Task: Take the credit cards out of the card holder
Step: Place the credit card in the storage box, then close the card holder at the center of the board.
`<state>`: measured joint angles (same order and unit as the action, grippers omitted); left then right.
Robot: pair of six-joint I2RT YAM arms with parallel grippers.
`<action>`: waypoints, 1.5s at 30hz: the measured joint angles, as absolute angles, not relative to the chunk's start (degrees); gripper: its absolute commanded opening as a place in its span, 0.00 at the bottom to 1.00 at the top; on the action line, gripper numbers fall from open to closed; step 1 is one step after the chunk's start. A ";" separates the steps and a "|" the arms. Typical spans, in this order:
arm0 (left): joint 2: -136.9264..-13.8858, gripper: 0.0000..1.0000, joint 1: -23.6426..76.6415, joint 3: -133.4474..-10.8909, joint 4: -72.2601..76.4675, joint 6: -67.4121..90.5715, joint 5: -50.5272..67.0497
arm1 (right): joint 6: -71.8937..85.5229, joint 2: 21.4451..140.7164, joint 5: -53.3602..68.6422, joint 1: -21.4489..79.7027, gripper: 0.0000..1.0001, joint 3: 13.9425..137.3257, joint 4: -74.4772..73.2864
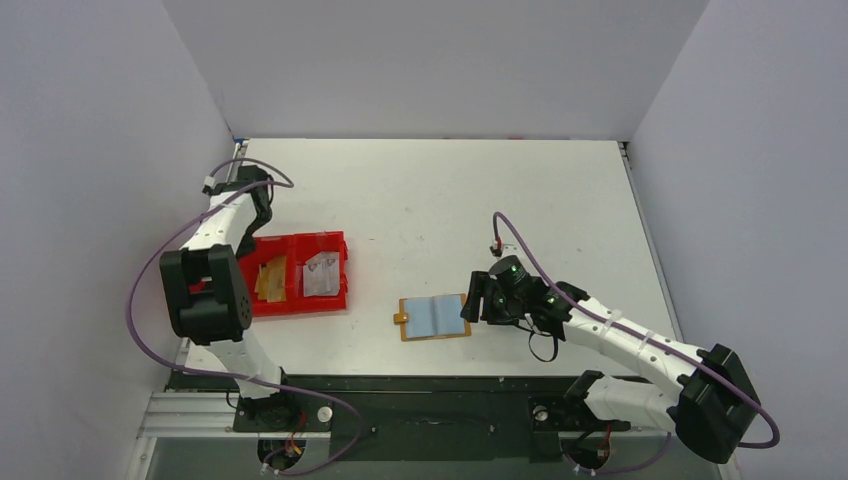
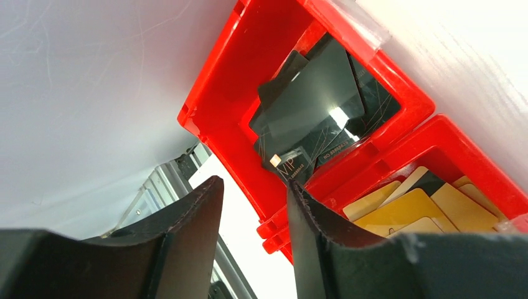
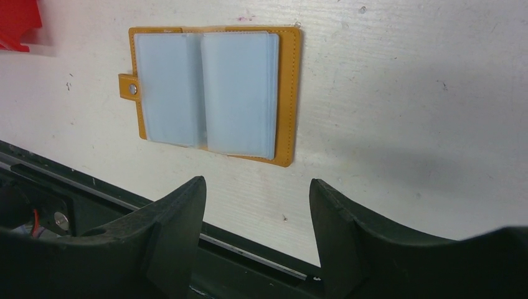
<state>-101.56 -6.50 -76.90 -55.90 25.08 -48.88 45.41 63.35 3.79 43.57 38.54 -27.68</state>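
1. Two arms worked well apart. The top view alone showed both: the left arm was bent over a red plastic compartmented tray [image 1: 300,308] at the left of the white table [image 1: 450,200]. The right arm reached in from the right towards a tan leather-look card holder [image 1: 435,317].
2. The card holder lay flat and opened like a book near the table's front edge, clear of the tray. From above its inside read only as a pale blue patch.
3. The right wrist view showed more. Two pale blue rectangular panels [image 3: 240,93] lay side by side, slightly smaller than the tan cover. A small strap with a metal snap [image 3: 129,89] stuck out at one side. Whether the panels were bare cards or sleeves could not be told.
4. The right gripper [image 3: 256,184] hung just short of the holder, its fingers spread wide with only bare table between them, touching nothing.
5. The left wrist view looked into the tray. Glossy black cards [image 2: 311,106] were stacked loosely in one compartment and gold cards [image 2: 405,208] in the next. From above the black ones were hidden by the arm.
6. The left gripper [image 2: 253,184] hung above the tray's outer corner. Its fingers stood apart and nothing was between them.
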 measured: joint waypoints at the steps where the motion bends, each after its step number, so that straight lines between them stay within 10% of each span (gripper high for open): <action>1: -101.41 0.42 -6.57 -77.25 -55.92 25.08 -48.73 | 45.41 63.37 3.77 43.57 0.59 38.54 -27.73; 20: -83.02 0.53 2.61 -75.96 -54.41 27.92 -26.41 | 45.65 64.90 0.14 43.57 0.58 38.57 -27.75; 30: -80.12 0.36 29.36 -65.36 -45.95 37.10 -9.50 | 48.71 68.16 -1.72 43.62 0.52 38.54 -24.45; 45: -85.41 0.22 38.65 -52.12 -33.78 42.52 0.38 | 55.16 80.51 -4.58 50.06 0.44 39.99 -18.81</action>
